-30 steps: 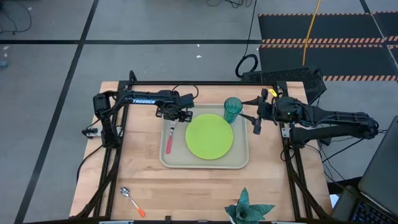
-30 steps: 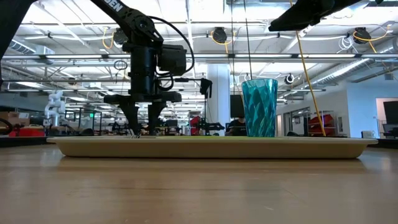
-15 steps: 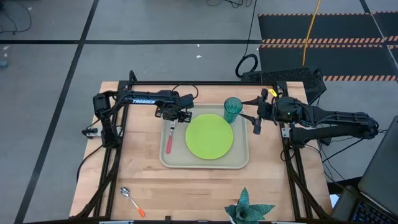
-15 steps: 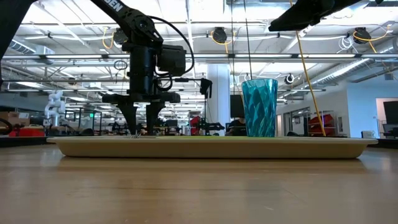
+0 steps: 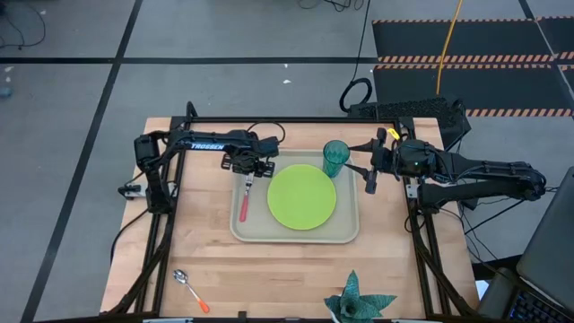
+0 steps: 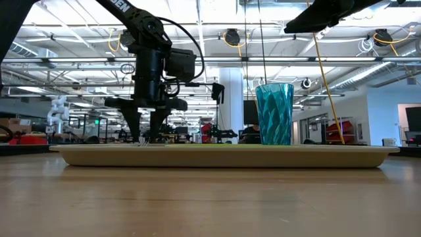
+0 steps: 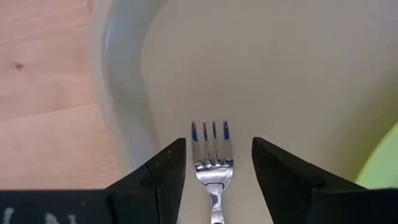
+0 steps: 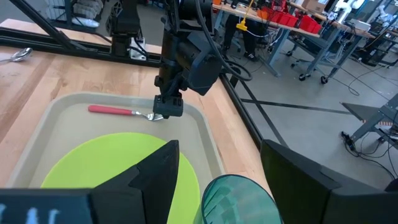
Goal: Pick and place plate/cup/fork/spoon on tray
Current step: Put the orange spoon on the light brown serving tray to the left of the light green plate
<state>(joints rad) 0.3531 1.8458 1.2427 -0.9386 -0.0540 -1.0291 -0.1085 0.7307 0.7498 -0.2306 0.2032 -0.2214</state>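
The lime-green plate (image 5: 301,196) and the teal cup (image 5: 335,158) stand on the beige tray (image 5: 345,235). The fork (image 5: 244,199) lies flat on the tray's left part, beside the rim, its tines (image 7: 209,144) toward the far edge and its red handle (image 8: 111,110) toward the near edge. My left gripper (image 5: 248,170) is open just above the tines, one finger on either side, apart from them. My right gripper (image 5: 369,177) is open and empty at the tray's right edge, near the cup. The spoon (image 5: 190,288) lies on the table at the near left.
A spiky teal-green leafy object (image 5: 359,306) sits at the table's near edge, right of centre. A black frame runs along the table's far edge and sides. Bare wood lies between the tray and the spoon.
My left gripper has shifted a little toward the table's left and far edges and stayed at the same height over the fork's tines, its fingers still open. The fork, plate and cup have stayed where they were.
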